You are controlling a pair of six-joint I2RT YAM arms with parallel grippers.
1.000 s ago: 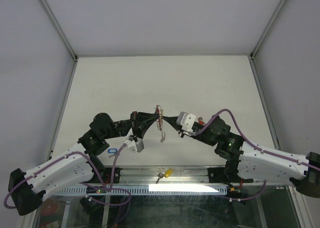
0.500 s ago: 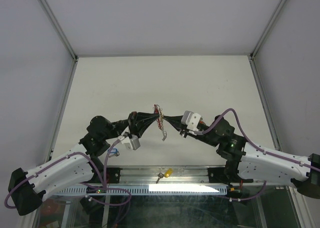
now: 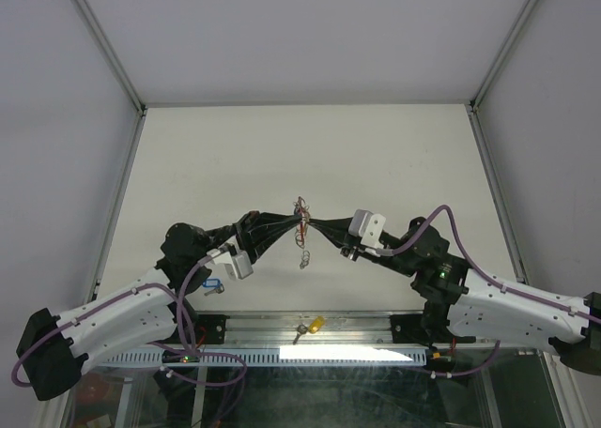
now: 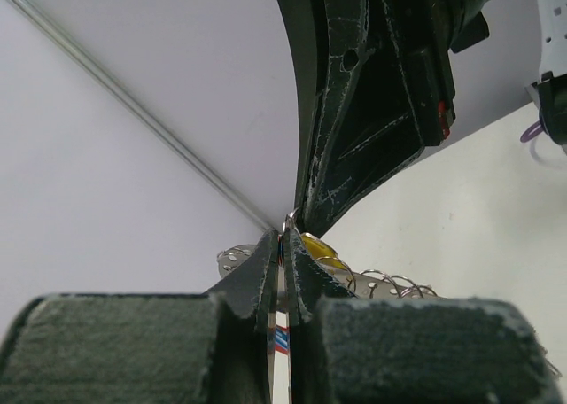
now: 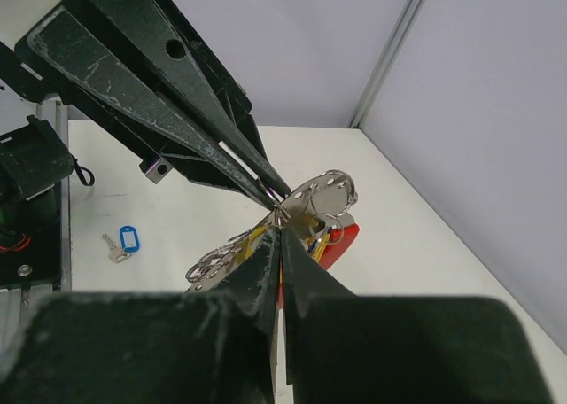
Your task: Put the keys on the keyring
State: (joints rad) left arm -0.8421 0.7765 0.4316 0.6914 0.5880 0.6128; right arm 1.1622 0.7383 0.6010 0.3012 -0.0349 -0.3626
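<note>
1. The left gripper (image 3: 297, 223) has its fingers pressed together, pinching metal of the keyring (image 3: 303, 250); the exact part in the pinch is hidden
2. The right gripper (image 3: 309, 223) is likewise pressed together on the keyring, tip to tip with the left gripper
3. The keyring hangs between and below the two pairs of tips, above the table (image 3: 282, 156); its red band (image 5: 343, 238) and silver rings (image 5: 326, 190) fan out just beyond the right gripper's tips
4. A yellow tag (image 4: 314, 244) sits in the bunch, just past the left gripper's tips
5. A blue-tagged key (image 3: 212, 284) lies on the table well behind the left gripper, beside its arm
6. A yellow-tagged key (image 3: 315, 324) lies on the metal rail (image 3: 376, 327) well behind both grippers, near the arm bases
</note>
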